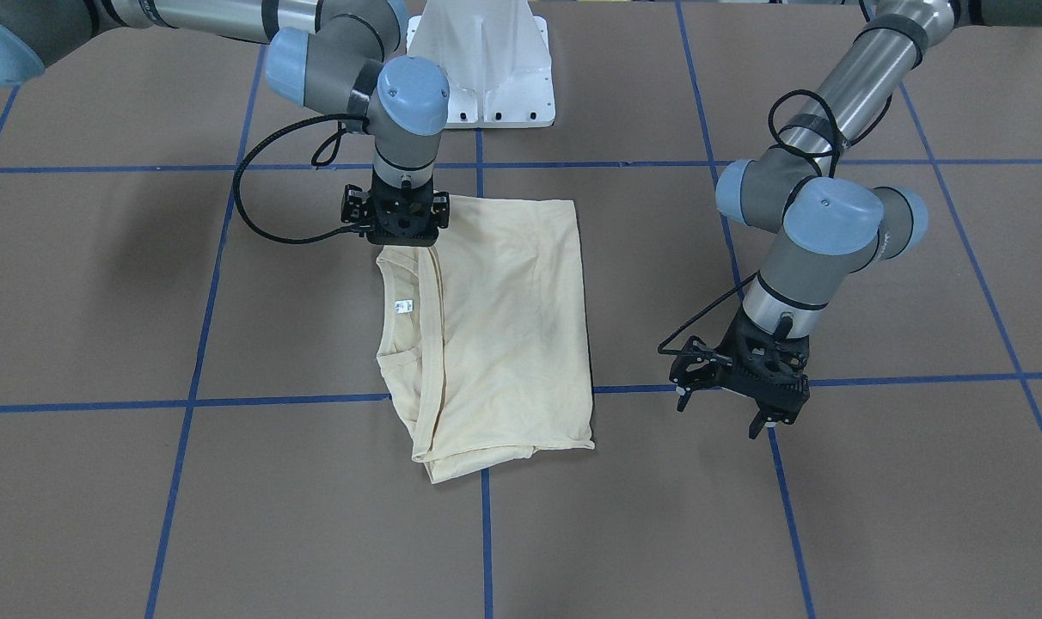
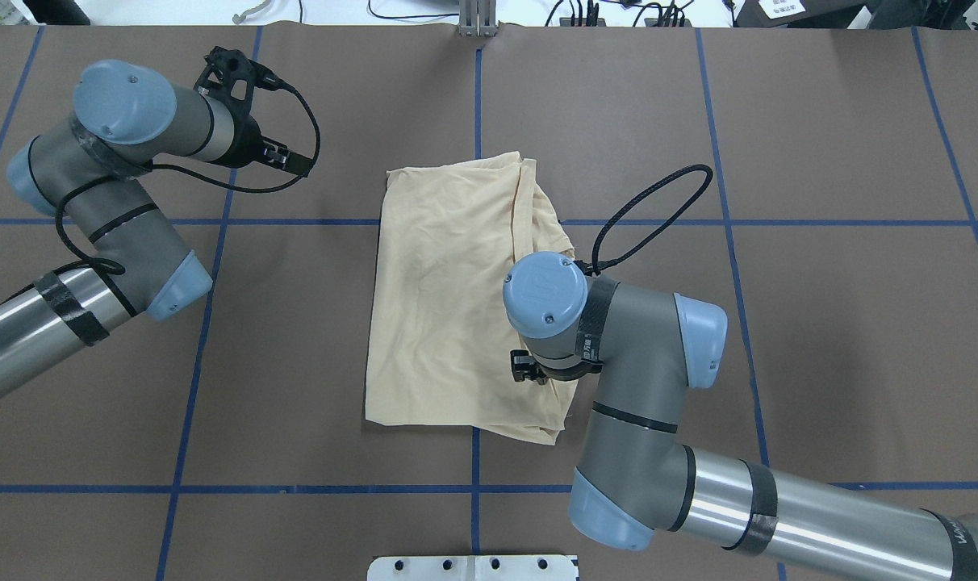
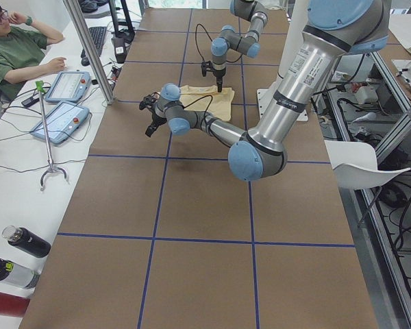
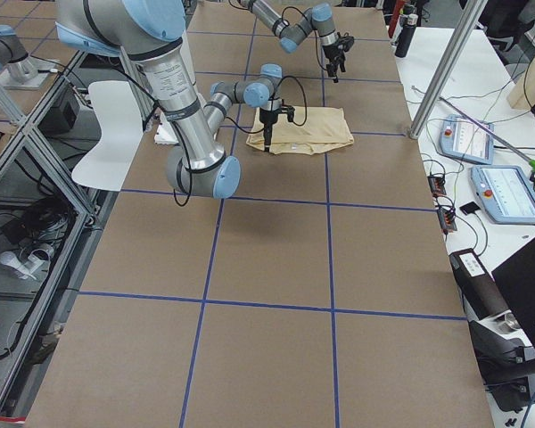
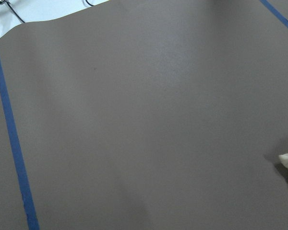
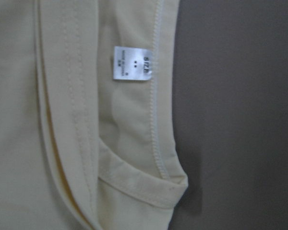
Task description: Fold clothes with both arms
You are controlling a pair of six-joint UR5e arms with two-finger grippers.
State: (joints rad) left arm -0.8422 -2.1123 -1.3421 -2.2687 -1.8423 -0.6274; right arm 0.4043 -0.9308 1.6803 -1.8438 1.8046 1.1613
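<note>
At mid-table the folded shirt (image 1: 504, 327) is lying; right gripper (image 1: 400, 235) is hanging over its collar corner, whether spread I cannot tell; left gripper (image 1: 719, 416), wide, is hanging aside. Any pinch probably needs every layer.

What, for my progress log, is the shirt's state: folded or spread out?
Folded: the shirt lies as a compact rectangle, no sleeves showing, layered edges beside the neckline.

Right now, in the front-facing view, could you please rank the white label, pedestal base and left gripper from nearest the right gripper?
1. white label: just below, on the shirt.
2. pedestal base: top edge.
3. left gripper: far right of view.
</note>
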